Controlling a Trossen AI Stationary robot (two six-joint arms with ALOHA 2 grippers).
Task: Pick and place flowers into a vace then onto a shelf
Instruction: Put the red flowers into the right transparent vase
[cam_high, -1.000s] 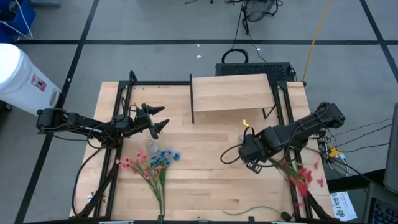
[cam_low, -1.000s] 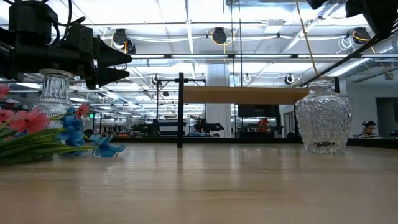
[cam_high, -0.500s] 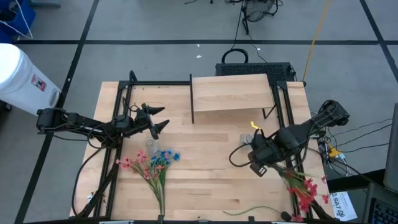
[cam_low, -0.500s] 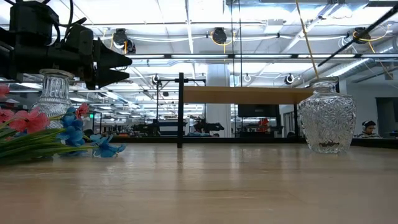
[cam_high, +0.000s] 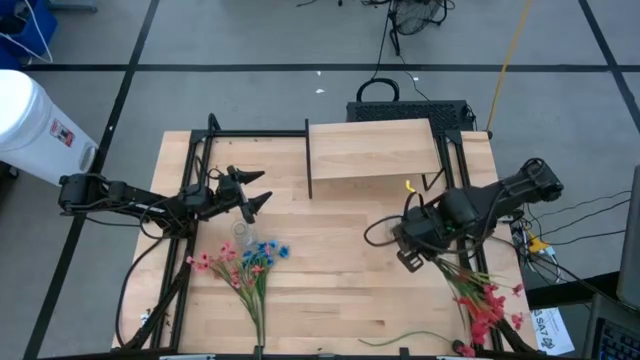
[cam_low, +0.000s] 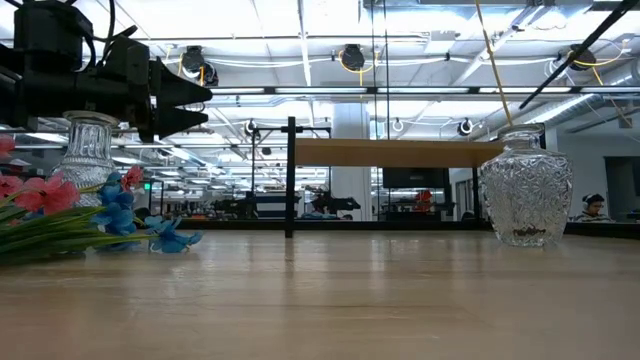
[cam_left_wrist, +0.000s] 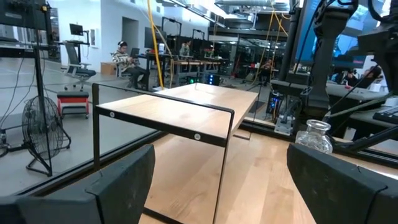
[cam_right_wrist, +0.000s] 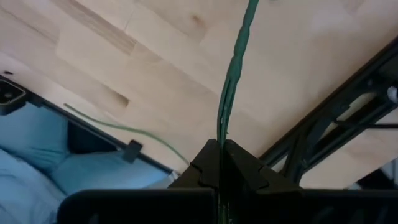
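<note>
Your right gripper (cam_high: 437, 258) is clenched on the green stem (cam_right_wrist: 231, 74) of a red flower spray (cam_high: 487, 306), which hangs over the table's (cam_high: 330, 270) right front part. Your left gripper (cam_high: 256, 191) hangs released above the left side, beside a small glass vase (cam_low: 88, 150). Pink and blue flowers (cam_high: 245, 262) lie near the front edge. The shelf (cam_high: 375, 148) stands at the back; open board lies between the arms.

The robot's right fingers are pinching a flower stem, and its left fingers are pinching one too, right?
Not quite. The right gripper is shut on the green flower stem, but the left gripper is open and empty, hovering above the table; the left wrist view shows nothing between its spread fingers.
</note>
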